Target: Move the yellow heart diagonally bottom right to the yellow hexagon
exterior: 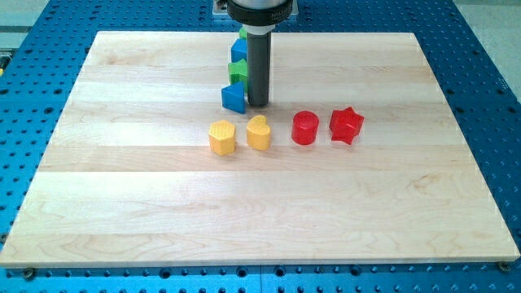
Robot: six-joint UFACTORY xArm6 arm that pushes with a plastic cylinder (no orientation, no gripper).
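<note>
The yellow heart (258, 132) lies near the board's middle, just to the right of the yellow hexagon (221, 137), with a small gap between them. My tip (257, 103) stands directly above the heart toward the view's top, a short way off it, and right beside a blue block (234, 97).
A green block (238, 72) and another blue block (239, 49) line up above the first blue one, partly hidden by the rod. A red cylinder (304, 128) and a red star (346, 124) lie right of the heart. The wooden board (122, 203) rests on a blue perforated table.
</note>
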